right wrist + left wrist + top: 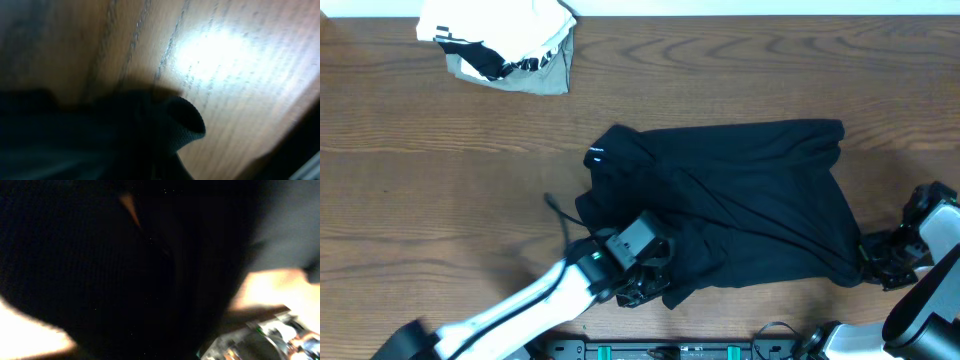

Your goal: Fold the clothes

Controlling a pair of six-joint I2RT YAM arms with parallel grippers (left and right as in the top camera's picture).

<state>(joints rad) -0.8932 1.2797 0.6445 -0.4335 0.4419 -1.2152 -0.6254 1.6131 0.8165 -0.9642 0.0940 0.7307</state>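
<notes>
Striped bundle [500, 45]: white-and-grey, crumpled, set aside at the far left of the wooden table [420, 180].
Left gripper [648, 284]: pinched closed on the near-left hem, likely to lift that corner.
Black garment [740, 190]: centre-right of the table; soft, matte, rumpled, with diagonal creases and a small white logo [594, 154].
Right gripper [873, 262]: clamped on the near-right corner, where the knit fabric curls.

The desk [440, 180] was brown wood with a strong wavy grain, filling nearly the whole overhead view. A thin pale strip [770, 7] ran along its far edge, couldn't tell what it was. The light was bright enough to leave a white glare patch [220, 55] on the wood in the right wrist view.
</notes>
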